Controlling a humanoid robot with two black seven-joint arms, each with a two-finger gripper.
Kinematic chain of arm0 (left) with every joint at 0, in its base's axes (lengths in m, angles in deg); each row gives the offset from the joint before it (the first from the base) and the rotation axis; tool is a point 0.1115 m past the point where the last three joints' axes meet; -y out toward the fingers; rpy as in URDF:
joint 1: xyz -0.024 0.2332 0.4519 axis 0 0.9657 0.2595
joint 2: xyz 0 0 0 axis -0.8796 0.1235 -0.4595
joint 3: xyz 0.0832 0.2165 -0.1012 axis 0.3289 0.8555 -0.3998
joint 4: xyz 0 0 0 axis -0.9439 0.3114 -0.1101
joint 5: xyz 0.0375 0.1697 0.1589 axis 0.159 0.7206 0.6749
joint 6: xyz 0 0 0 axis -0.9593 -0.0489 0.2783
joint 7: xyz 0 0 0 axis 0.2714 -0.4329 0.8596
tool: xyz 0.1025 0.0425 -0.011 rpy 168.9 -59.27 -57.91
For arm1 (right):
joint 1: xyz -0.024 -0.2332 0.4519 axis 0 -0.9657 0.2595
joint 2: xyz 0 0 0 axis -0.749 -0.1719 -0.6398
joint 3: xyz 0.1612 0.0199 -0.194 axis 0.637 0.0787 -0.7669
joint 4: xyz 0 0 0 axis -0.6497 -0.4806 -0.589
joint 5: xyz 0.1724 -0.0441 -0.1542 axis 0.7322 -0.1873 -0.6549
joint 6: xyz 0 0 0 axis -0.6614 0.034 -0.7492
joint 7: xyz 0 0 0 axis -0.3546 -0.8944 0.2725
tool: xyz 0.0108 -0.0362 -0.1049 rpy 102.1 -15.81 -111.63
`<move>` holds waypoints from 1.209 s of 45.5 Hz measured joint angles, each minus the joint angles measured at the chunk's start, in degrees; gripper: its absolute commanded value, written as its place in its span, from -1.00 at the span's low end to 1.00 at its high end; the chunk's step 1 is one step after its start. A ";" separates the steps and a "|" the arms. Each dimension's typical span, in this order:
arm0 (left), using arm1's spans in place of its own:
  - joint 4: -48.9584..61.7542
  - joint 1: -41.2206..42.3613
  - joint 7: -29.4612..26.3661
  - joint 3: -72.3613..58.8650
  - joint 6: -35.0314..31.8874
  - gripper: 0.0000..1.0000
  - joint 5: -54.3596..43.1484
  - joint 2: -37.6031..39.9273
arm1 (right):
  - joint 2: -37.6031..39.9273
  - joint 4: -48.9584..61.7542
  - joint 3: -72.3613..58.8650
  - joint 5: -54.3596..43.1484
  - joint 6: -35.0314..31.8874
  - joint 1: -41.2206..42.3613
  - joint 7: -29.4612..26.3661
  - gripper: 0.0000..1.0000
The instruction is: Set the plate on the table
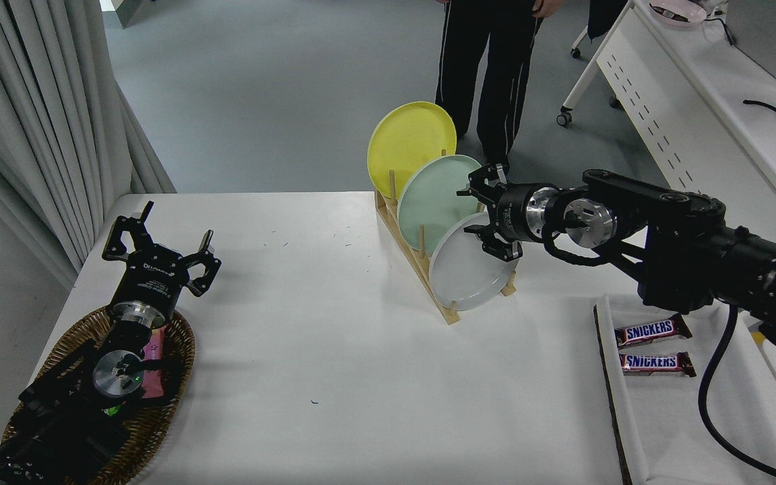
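The light grey plate [465, 273] stands on edge in the front slot of a wooden rack [422, 264] on the white table [334, 350]. A mint green plate [432, 195] and a yellow plate [405, 141] stand behind it. My right gripper [481, 215] is open, its jaws spread around the grey plate's upper right rim. My left gripper [159, 246] is open and parked at the left, over the table just beyond a wicker basket [159, 417].
A white tray [671, 404] with two Snickers bars [654, 331] lies at the lower right. A person's legs [489, 67] stand beyond the table's far edge, behind the rack. A white desk [698, 101] is at the top right. Curtains hang at the left.
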 measured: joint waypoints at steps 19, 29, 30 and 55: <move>0.00 0.00 0.00 0.00 0.00 1.00 0.00 0.00 | 0.01 0.06 -0.06 -0.08 0.01 0.11 -0.43 -0.12; 0.00 0.00 0.00 0.00 0.00 1.00 0.00 0.00 | 0.03 0.00 -0.07 -0.12 0.01 0.01 -0.48 -0.17; 0.00 0.00 0.00 0.00 0.00 1.00 0.00 0.00 | 0.03 -0.01 -0.07 -0.12 0.01 0.01 -0.49 -0.18; 0.00 0.00 0.00 0.00 0.00 1.00 0.00 0.00 | 0.21 -0.14 -0.07 -0.01 0.01 -0.05 -1.27 -0.45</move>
